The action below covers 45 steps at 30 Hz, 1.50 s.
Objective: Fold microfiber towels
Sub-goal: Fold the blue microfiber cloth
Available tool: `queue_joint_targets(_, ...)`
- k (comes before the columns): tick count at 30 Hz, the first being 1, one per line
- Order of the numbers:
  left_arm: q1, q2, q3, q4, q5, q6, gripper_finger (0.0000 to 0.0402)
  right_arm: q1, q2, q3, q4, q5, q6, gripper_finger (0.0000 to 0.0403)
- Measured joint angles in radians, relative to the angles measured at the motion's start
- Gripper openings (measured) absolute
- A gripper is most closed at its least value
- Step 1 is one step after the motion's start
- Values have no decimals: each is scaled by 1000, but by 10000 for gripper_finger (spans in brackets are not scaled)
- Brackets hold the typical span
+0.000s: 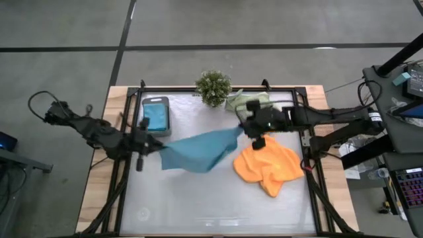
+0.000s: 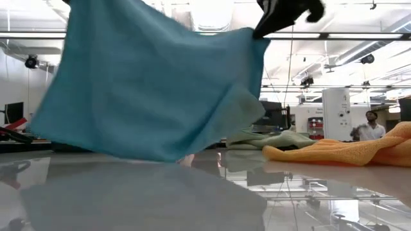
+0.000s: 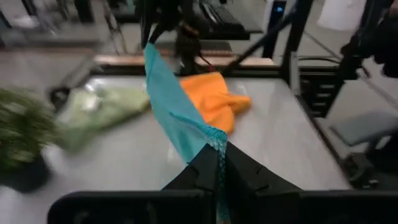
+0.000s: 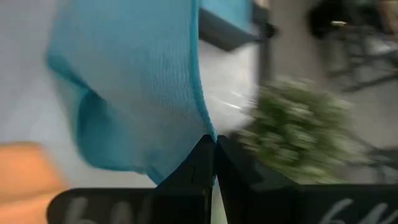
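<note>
A teal-blue towel (image 1: 198, 149) hangs spread in the air between my two grippers, over the table's middle. My left gripper (image 1: 157, 146) is shut on its left corner. My right gripper (image 1: 242, 130) is shut on its right corner. In the low view the towel (image 2: 154, 83) hangs like a sheet just above the table. An orange towel (image 1: 268, 166) lies crumpled on the table at the right. A sage-green towel (image 1: 246, 100) lies bunched at the far edge. Another teal towel (image 1: 156, 114) lies in the dark grey tray (image 1: 169, 120). My left gripper pinches the towel's corner (image 3: 217, 142) between its two fingers, coming level from the table's left. The towel runs away from it in the air. My right gripper pinches the opposite top corner (image 4: 208, 138) between its two fingers. The cloth hangs below the held edge, clear of the table.
A small bushy green plant (image 1: 213, 86) stands at the far edge between tray and green towel. A black frame (image 1: 310, 165) rims the table. A person (image 2: 368, 126) stands far off in the room behind. Bare tabletop (image 1: 198, 205) lies toward the near edge.
</note>
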Motion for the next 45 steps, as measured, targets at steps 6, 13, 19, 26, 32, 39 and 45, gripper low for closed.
queue_joint_targets(6,0,-98,27,-3,-97,129,0,-103,-4,76,-14,-177,0,8)
queue_joint_targets(13,0,-147,4,-5,-103,131,0,-133,-8,107,-50,-346,80,8)
queue_joint_targets(19,0,-127,-13,-5,-103,130,0,-126,1,92,55,-99,93,8)
queue_joint_targets(26,0,-102,-16,-3,-185,129,0,-183,10,89,5,-772,60,8)
queue_joint_targets(32,0,-104,-17,48,-242,129,0,-192,10,105,48,-229,182,8)
queue_joint_targets(39,0,-104,-17,74,-243,128,0,-218,7,128,-20,-926,160,8)
queue_joint_targets(45,0,-98,-19,72,-243,128,0,-192,-6,128,39,-45,235,8)
